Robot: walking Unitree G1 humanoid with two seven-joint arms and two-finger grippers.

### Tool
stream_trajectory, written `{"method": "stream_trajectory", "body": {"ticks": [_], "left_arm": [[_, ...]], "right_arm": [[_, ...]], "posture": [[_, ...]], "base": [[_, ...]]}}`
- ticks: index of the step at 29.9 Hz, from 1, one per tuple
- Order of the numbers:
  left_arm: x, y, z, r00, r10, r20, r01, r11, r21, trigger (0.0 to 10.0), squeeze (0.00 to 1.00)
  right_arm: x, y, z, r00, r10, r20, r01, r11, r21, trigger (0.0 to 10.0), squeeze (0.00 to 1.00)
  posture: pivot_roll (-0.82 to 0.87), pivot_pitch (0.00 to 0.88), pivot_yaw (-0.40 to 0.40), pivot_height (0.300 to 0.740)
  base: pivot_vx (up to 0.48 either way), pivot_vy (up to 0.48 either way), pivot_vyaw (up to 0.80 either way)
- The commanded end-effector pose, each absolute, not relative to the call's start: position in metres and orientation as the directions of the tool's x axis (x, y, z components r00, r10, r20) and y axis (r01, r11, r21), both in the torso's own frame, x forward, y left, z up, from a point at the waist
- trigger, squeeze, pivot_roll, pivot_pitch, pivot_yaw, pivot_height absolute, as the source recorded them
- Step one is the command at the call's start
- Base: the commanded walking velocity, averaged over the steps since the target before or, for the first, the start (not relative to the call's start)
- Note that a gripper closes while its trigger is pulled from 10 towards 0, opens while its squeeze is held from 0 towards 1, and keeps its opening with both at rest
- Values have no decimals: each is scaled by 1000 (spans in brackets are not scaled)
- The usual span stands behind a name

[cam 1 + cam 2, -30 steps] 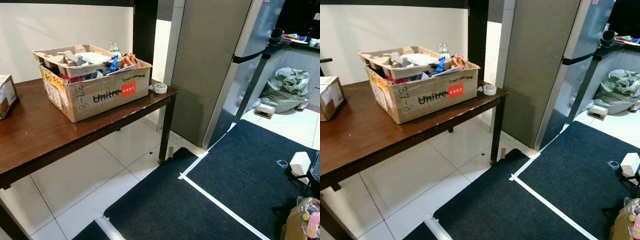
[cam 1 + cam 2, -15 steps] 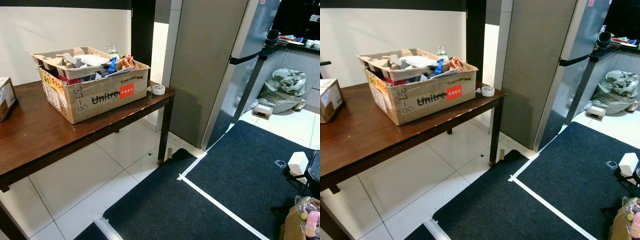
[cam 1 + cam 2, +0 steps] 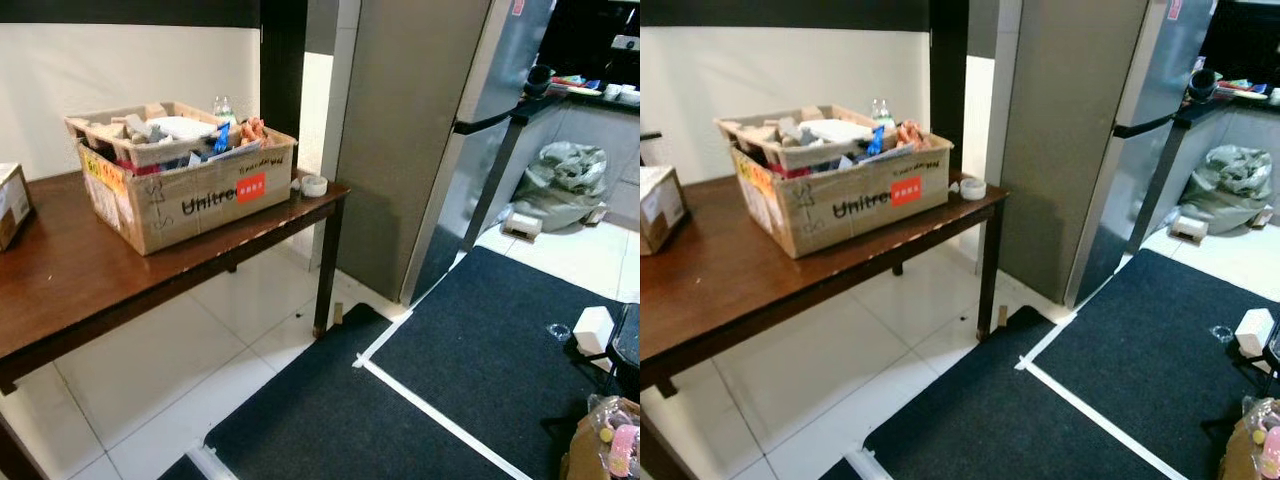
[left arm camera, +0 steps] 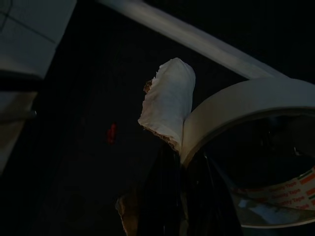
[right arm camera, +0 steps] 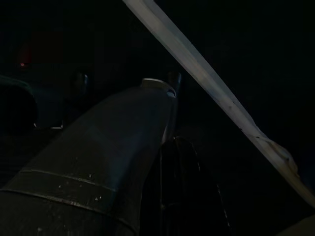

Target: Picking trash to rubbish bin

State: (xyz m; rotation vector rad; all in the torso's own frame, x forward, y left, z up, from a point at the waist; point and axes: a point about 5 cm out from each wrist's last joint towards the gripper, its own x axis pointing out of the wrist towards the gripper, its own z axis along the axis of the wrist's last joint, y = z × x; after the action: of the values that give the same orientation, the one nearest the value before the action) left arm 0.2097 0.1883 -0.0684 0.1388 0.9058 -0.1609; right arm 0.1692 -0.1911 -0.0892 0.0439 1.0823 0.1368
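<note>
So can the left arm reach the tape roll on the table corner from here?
Probably not: the tape roll sits on the far corner of the table, across tiled floor; step closer.

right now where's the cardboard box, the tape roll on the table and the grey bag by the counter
cardboard box [image 3: 205, 203], left eye view, printed front side
tape roll [image 3: 314, 185], left eye view, its top ring
grey bag [image 3: 560, 180], left eye view, crumpled middle

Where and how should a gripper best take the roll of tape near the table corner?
Probably from above, fingers across the ring wall. The roll of tape lies flat near the corner of the table, hole up, beside the cardboard box, so the side facing away from the box looks freer.
</note>
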Motion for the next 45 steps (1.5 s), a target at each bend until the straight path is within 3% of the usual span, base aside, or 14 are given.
{"method": "stream_trajectory", "body": {"ticks": [1,45], "left_arm": [[207,186,-70,595,-88,-799,199,979,41,10000,0],[208,186,-70,596,-90,-798,198,979,38,10000,0]], "right_arm": [[165,-193,-91,451,124,-884,-63,992,107,10000,0],[166,-194,-90,453,121,-883,-67,993,102,10000,0]], "posture": [[-101,96,-27,740],[-99,94,-29,740]], "base": [[334,0,0],[333,0,0]]}}
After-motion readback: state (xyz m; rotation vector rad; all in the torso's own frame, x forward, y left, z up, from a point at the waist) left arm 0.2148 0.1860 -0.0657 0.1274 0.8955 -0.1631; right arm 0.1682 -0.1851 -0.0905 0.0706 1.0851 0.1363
